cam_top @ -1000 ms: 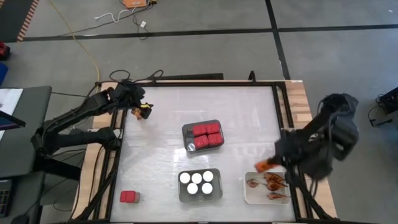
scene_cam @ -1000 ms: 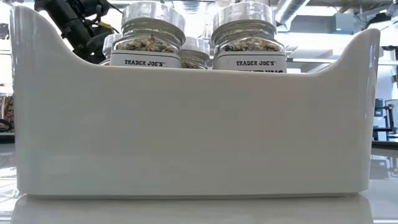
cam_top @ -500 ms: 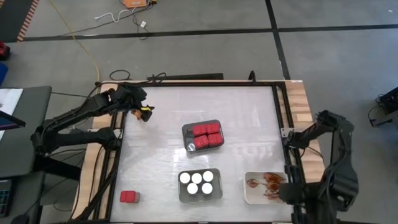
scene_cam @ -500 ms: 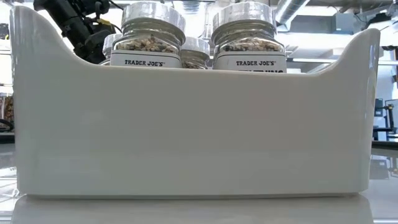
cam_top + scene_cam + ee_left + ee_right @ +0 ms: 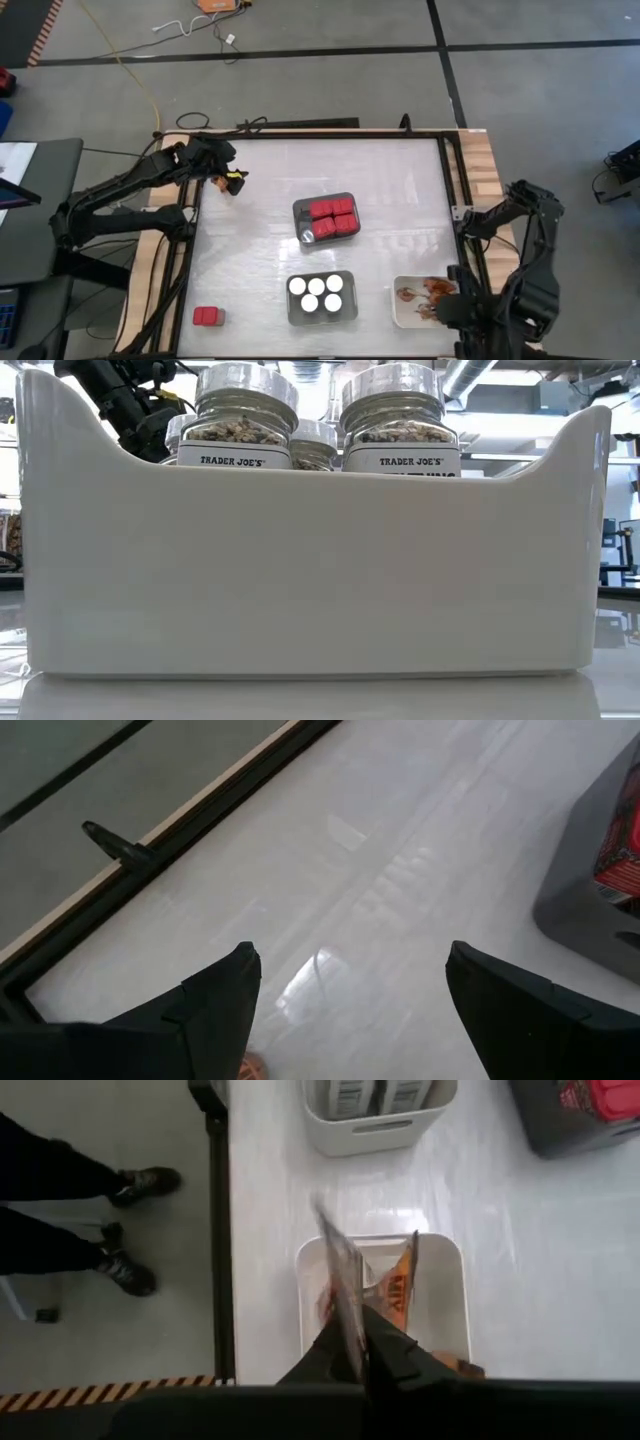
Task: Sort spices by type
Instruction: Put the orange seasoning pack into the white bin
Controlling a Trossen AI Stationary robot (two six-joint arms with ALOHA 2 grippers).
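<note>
My right gripper [image 5: 362,1342] is shut on a flat orange-brown packet [image 5: 338,1285], just above the white tray [image 5: 445,1295] at the table's near right, where other packets [image 5: 428,295] lie. My left gripper [image 5: 350,960] hangs open over the far left of the table [image 5: 230,182] with a bit of orange [image 5: 255,1068] just under it. Red boxes [image 5: 333,216] fill a grey tray mid-table. White-lidded jars [image 5: 316,292] stand in the tray at the near edge, also in the low view [image 5: 245,415]. One red box [image 5: 208,316] rests alone at the near left. My right gripper pinches the packet's end [image 5: 350,1330] between its two fingers, coming from above and pointing down. The packet shows edge-on and sticks out beyond the fingertips toward the white tray. Whether its far end touches the tray or the packets there, I cannot tell.
A black frame rail [image 5: 448,180] runs along the table's right side, close to my right arm. A person's legs and shoes [image 5: 130,1190] stand on the floor just off the near edge. Bare tabletop lies between the trays and at the far right [image 5: 400,180].
My right gripper has carried the packet from above the table's right edge toward the near edge and down over the white tray, staying shut on it. The right arm has swung round with it.
</note>
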